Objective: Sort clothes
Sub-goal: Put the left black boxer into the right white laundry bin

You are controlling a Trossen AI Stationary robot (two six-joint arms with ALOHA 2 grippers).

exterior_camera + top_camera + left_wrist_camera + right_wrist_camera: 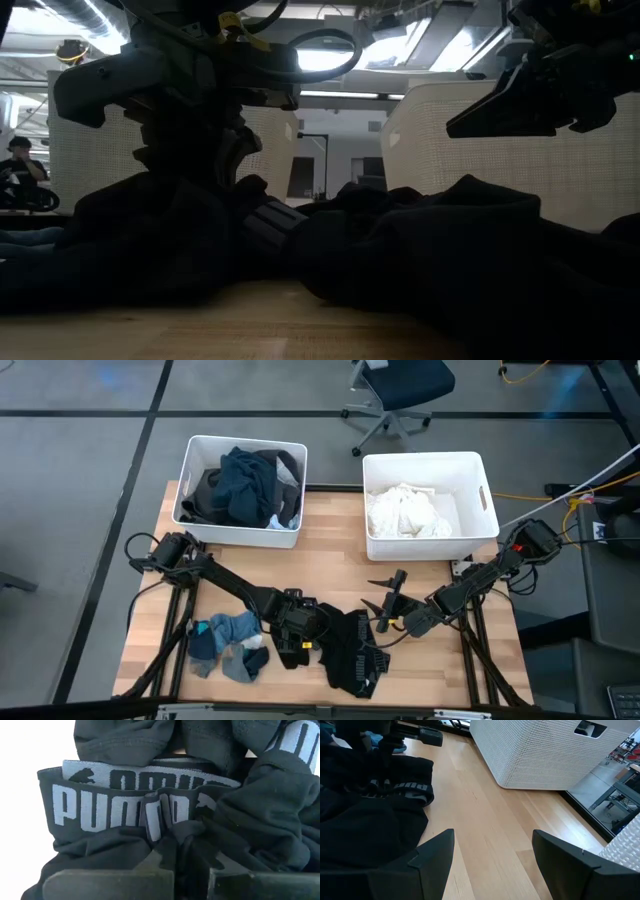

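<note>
While our left gripper (297, 632) is clamping the black briefs (345, 650) at lower centre, a neighbouring garment is risking snagging; right gripper (390, 592) is hovering open.

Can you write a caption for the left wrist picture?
Left pincer shut on black Puma underwear by its lettered waistband.

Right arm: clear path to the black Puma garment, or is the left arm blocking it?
Probably yes. The right hand is open just above the black Puma garment's right edge, bare table between. The left hand, shut on its waistband, sits on the far side.
</note>
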